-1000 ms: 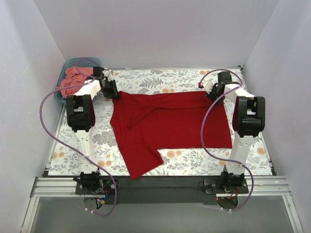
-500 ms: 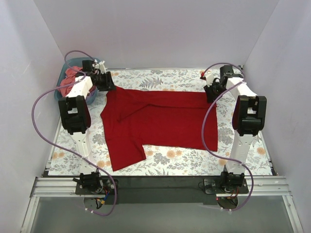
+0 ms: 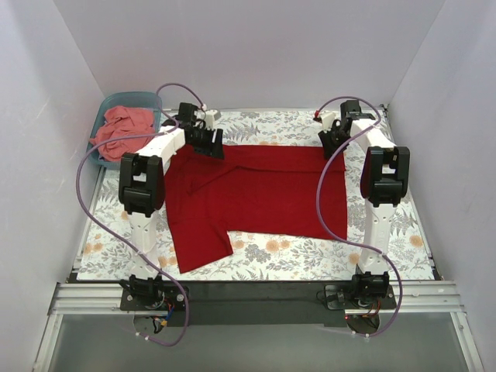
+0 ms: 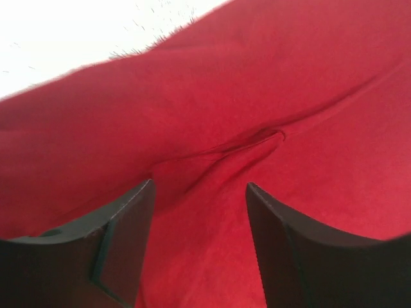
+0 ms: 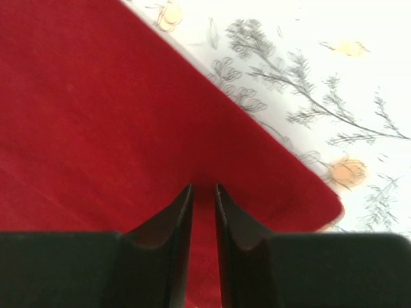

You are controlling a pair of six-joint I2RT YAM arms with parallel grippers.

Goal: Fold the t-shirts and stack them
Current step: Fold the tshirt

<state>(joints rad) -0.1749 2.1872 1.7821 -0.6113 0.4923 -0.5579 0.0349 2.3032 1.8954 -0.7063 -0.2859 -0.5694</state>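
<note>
The crimson red t-shirt (image 3: 256, 190) lies spread on the flowered table, one sleeve pointing toward the near left. My left gripper (image 3: 209, 143) is open, its jaws wide apart just above a crease in the red cloth (image 4: 257, 77) near the shirt's far left edge (image 4: 199, 186). My right gripper (image 3: 333, 142) is at the shirt's far right corner. Its jaws (image 5: 203, 187) are closed to a narrow slit with red cloth (image 5: 96, 96) beneath them. The salmon-pink t-shirt (image 3: 120, 128) lies crumpled in the tub.
The teal tub (image 3: 132, 98) stands off the table's far left corner. White walls close in the back and both sides. The flowered table cover (image 3: 263, 124) shows bare along the far edge, and beside the shirt corner in the right wrist view (image 5: 321, 77).
The shirt was dragged left, then settled. My left gripper let go at the far left corner and moved right along the far edge. My right gripper shifted slightly back.
</note>
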